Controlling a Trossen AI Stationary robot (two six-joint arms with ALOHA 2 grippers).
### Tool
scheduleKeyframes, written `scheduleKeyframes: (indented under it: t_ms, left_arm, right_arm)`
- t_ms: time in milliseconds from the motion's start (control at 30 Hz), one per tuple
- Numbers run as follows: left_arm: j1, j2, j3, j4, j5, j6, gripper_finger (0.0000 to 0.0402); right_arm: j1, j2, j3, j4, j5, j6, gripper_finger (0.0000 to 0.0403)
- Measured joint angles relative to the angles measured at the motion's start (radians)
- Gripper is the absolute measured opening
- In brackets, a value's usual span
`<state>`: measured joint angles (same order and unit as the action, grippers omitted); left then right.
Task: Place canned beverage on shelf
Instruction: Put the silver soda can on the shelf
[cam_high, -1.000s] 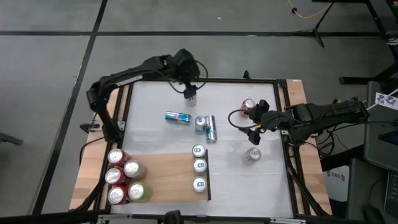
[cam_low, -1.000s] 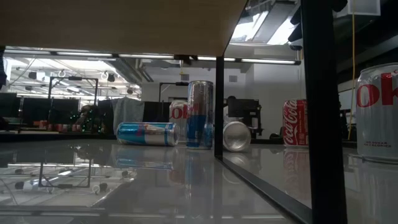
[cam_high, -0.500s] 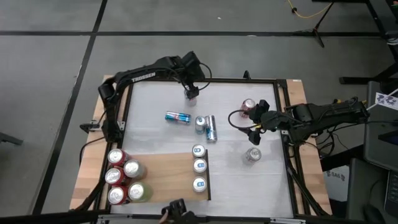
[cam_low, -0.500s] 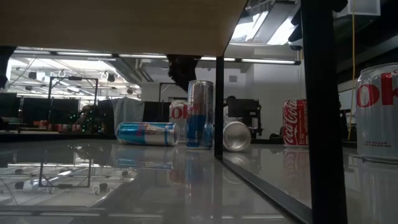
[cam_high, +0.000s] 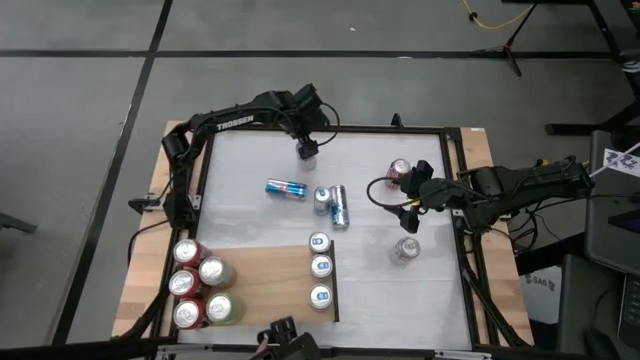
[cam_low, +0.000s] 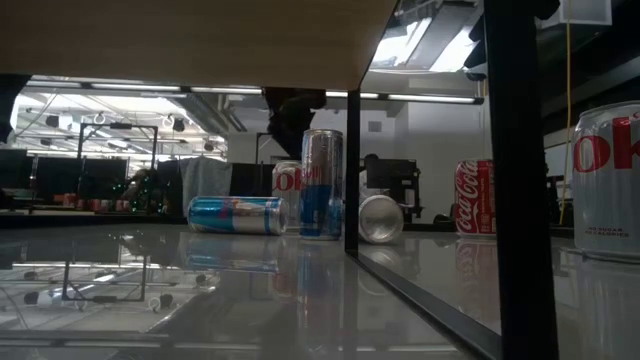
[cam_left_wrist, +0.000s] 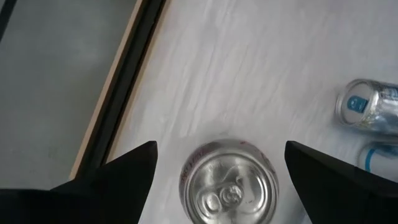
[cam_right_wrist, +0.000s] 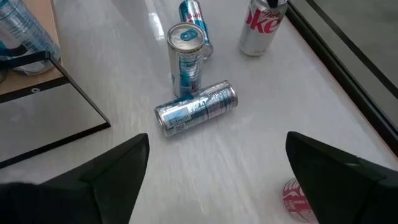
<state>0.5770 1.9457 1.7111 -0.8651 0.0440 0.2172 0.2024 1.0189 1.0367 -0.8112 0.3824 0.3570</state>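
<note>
A red-and-white can (cam_left_wrist: 228, 186) stands upright near the table's far edge (cam_high: 307, 152). My left gripper (cam_left_wrist: 219, 146) is open just above it, slanting down, with one finger on either side of the can's top and clear of it; the low view shows this gripper (cam_low: 292, 112) above the can (cam_low: 287, 180). The shelf (cam_high: 265, 285), a light-brown panel with a dark strip on its right edge, lies at the near left; three cans (cam_high: 320, 268) stand in a row along that strip. My right gripper (cam_high: 408, 205) waits open at the right, above the table.
Mid-table, a blue can (cam_high: 286, 188) lies on its side, a slim can (cam_right_wrist: 185, 56) stands upright and another (cam_right_wrist: 196, 107) lies beside it. Two more cans (cam_high: 400, 172) (cam_high: 406, 248) stand near my right gripper. A cluster of cans (cam_high: 200, 288) stands at the near left.
My left gripper has come down from higher up toward the can at the far edge, tipping more steeply downward, and has dropped into the low view from above. The cans have kept still.
</note>
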Motion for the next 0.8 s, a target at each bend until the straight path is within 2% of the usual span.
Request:
scheduleKeyframes:
  t_ms: [500,800]
  left_arm:
    - [-0.002,0.031,0.000,-0.035,-0.001,0.002,0.0343]
    - [-0.009,0.045,0.000,-0.033,-0.034,0.001,0.0343]
  right_arm:
    - [0.000,0.000,0.000,0.000,0.000,0.000,0.0367]
    - [0.000,0.000,0.000,0.001,-0.001,0.000,0.0367]
